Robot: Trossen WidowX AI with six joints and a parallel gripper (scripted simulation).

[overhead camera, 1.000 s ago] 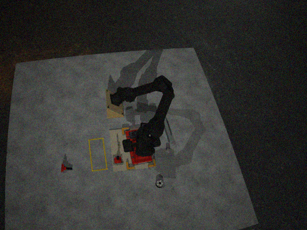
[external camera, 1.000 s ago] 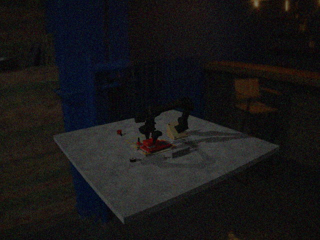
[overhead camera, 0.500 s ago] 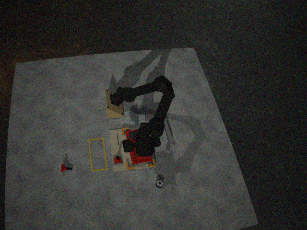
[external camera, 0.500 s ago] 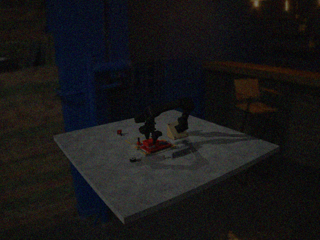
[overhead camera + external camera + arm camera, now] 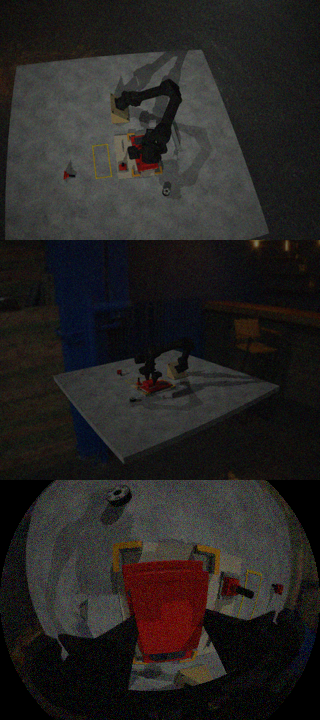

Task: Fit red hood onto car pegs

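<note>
My gripper (image 5: pixel 151 152) (image 5: pixel 151 381) (image 5: pixel 169 614) points down over the car and is shut on the red hood (image 5: pixel 170 597), with one finger on each side. The hood is level or nearly so, low over the deck of the red chassis (image 5: pixel 147 166) (image 5: pixel 163 385). Its long sides run roughly along the chassis. Whether it touches the deck cannot be told. The chassis sits between orange corner brackets on the cream jig board (image 5: pixel 120 144) (image 5: pixel 231 566). The engine block, the pegs and the corner holes are hidden by the hood and the gripper.
A red block with a black post (image 5: pixel 122 167) (image 5: pixel 230 587) stands on the board beside the car. A tan wedge (image 5: pixel 120 119) (image 5: pixel 171 373) stands behind. A wheel (image 5: pixel 166 194) (image 5: pixel 132 399), a yellow outline (image 5: pixel 94 162) and a small red piece (image 5: pixel 66 175) (image 5: pixel 119 372) are farther off.
</note>
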